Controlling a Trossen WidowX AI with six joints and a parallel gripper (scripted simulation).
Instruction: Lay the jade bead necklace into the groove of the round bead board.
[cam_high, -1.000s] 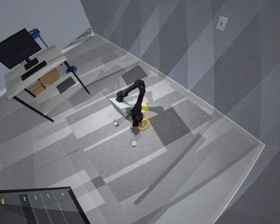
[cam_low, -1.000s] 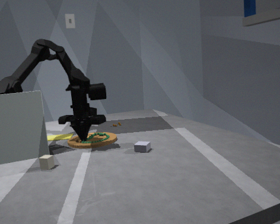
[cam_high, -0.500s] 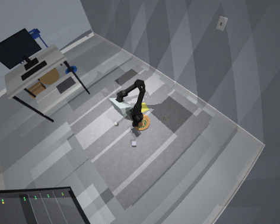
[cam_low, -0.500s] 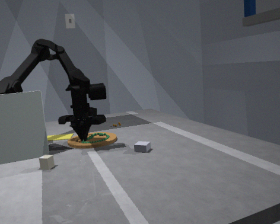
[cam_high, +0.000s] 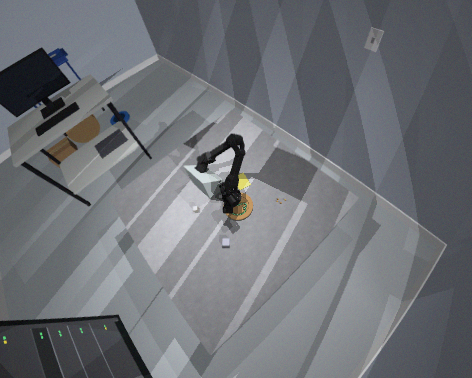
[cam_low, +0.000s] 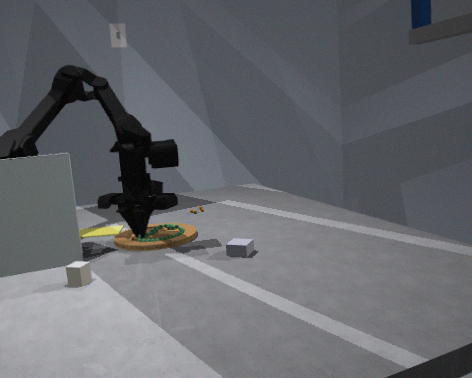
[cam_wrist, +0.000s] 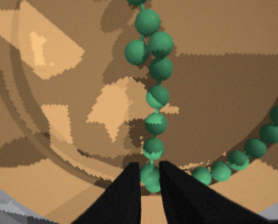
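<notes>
The round wooden bead board (cam_high: 248, 215) (cam_low: 121, 243) (cam_wrist: 210, 30) lies flat, with its curved groove bare at the left of the wrist view. The green jade bead necklace (cam_high: 244, 208) (cam_low: 182, 231) (cam_wrist: 156, 123) lies on it. In the wrist view one run crosses the board's inner part, with beads bunched near the top; another curves along the rim at the lower right. My gripper (cam_high: 228, 211) (cam_low: 141, 236) (cam_wrist: 148, 170) is shut on the necklace at the board's near edge in the wrist view, low over the board. Fingers hide some beads there.
A pale upright panel (cam_high: 204, 181) (cam_low: 37, 215) stands beside the arm. A yellow sheet (cam_high: 243, 181) (cam_low: 102, 231) lies by the board. A pale cube (cam_high: 196, 209) (cam_low: 79, 274), a lavender block (cam_high: 226, 242) (cam_low: 240, 247) and small orange pieces (cam_high: 281, 200) (cam_low: 197, 210) lie around.
</notes>
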